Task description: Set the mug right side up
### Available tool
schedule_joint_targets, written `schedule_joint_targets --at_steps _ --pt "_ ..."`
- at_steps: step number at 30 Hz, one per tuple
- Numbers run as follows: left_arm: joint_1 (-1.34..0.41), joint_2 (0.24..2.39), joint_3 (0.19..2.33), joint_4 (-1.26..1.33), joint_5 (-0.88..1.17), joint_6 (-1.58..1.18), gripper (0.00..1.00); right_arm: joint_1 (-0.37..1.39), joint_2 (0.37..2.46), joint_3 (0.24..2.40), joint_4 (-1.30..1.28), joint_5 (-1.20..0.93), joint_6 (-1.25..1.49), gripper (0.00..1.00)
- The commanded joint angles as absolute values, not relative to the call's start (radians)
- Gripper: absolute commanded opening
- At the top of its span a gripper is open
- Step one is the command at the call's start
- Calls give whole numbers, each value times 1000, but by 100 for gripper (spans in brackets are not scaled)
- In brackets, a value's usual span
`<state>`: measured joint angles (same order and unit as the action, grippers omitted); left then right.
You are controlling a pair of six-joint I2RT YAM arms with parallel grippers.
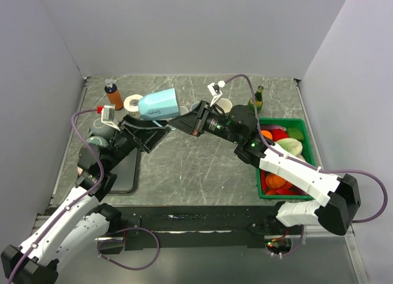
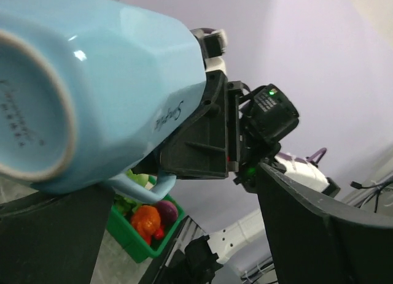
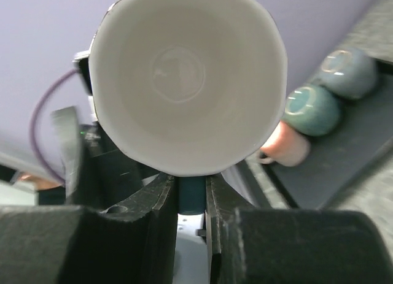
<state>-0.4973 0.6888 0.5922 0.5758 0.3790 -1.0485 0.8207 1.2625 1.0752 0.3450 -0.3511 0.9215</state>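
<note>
I have the pale blue mug (image 1: 159, 104) off the bench, on its side in the upper middle of the overhead view; its base faces my left pincer (image 1: 147, 132), which stands released and wide. My right pincer (image 3: 191, 187) is clenched on the handle (image 3: 191, 198). It looks like glazed ceramic, so I judge it stiff, slick and chippable; held by the handle alone it may swing. Its white inside is empty. The green bin (image 1: 305, 132) at right holds toy produce.
</note>
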Motion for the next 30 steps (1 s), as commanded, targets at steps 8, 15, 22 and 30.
schedule_joint_targets --at_steps 8,15,22,30 --pt "-502 606 758 3 206 -756 96 802 1071 1097 114 -28 638 0" --pt "-502 514 784 -221 40 -704 96 747 967 1063 -164 229 450 0" --pt "-502 540 813 -304 -24 -692 96 634 966 976 -304 362 420 0" --pt "-502 594 813 -334 -64 -706 96 566 1066 917 -348 400 449 0"
